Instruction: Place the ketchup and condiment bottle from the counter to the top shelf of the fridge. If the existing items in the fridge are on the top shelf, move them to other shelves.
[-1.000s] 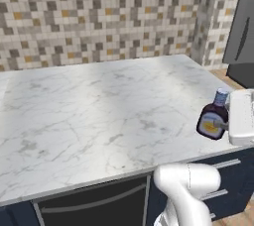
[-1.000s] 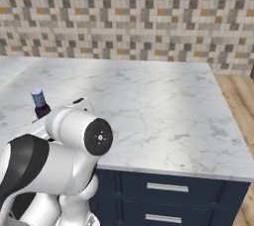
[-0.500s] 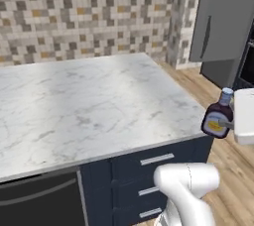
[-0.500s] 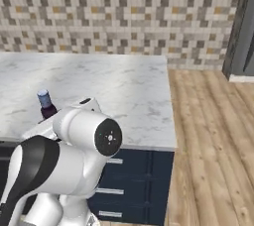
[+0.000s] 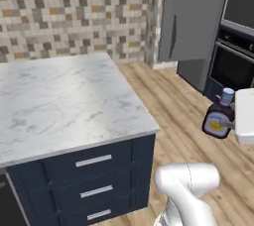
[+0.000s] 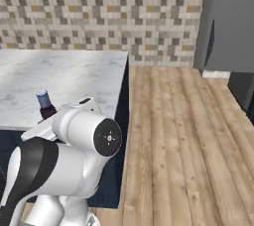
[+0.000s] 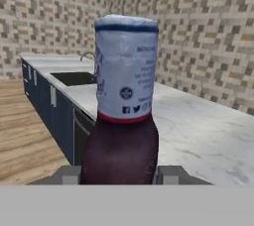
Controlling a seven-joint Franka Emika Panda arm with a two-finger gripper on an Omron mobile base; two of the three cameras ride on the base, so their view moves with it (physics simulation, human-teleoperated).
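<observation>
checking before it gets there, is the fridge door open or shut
Shut. The grey fridge door sits flat and flush, its handle facing out, with no shelves visible. The pincer holds the condiment bottle over the wood floor.

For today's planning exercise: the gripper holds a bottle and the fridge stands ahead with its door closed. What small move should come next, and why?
Probably keep driving toward the fridge. The gripper is shut on the bottle, which hangs over the wooden floor, away from the counter, and the fridge looks out of reach.
</observation>
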